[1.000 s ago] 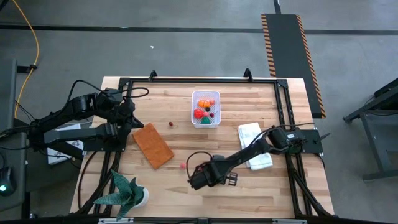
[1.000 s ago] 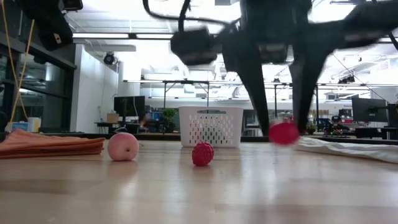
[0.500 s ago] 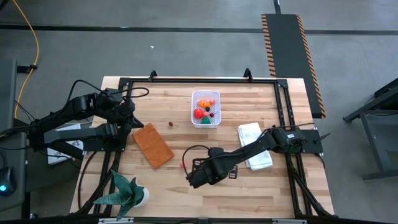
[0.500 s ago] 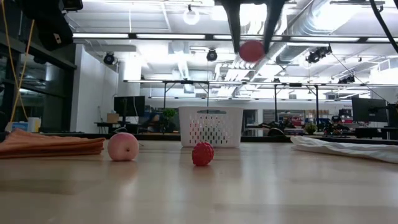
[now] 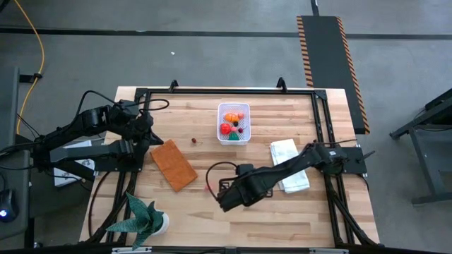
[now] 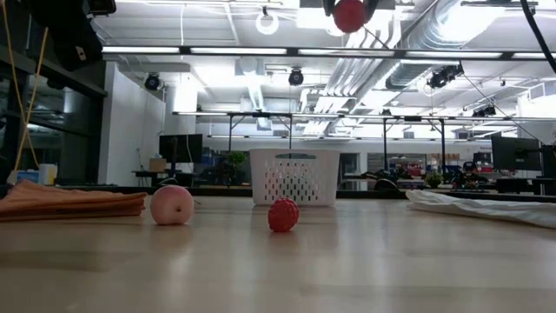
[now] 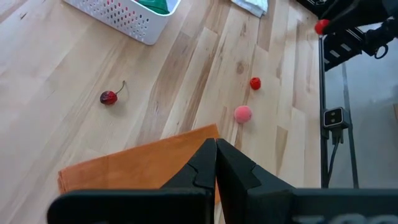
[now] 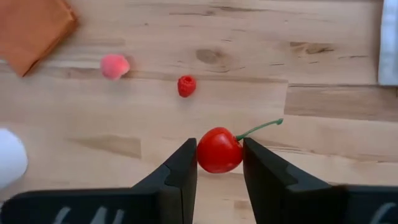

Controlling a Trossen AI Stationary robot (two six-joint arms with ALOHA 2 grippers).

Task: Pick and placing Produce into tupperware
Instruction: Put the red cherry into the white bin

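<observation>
Wooden table (image 5: 282, 113), light planks in a black frame, on a grey floor; the low view looks past it into a lit workshop hall. Right arm: reaches from the right edge across the near half, its gripper (image 8: 219, 163) raised well above the board, fingers clamped on a red cherry (image 8: 219, 150) with a green stem; the same cherry shows at the top of the low view (image 6: 349, 14), high over the surface. Left arm: folded at the left edge, its gripper (image 7: 216, 163) with fingers pressed together and nothing between them, by the cloth's far end. Orange cloth (image 5: 173, 164): flat rectangle, left of centre. Plant (image 5: 141, 215): green, spiky, white pot, near-left corner. White cloth (image 5: 289, 174): folded, right side, partly under the right arm. Tub (image 5: 233, 122): white, perforated walls, rear centre, holding an orange piece (image 5: 232, 116), a red piece (image 5: 225, 128), a green piece (image 5: 233, 136) and small dark bits too small to tell. Loose produce on the board: a pink peach (image 6: 172, 205) just off the orange cloth's corner; a red raspberry (image 6: 282, 215) near it, towards the right arm; a dark stemmed cherry (image 7: 109, 97) between the tub and the orange cloth, apart from both.
</observation>
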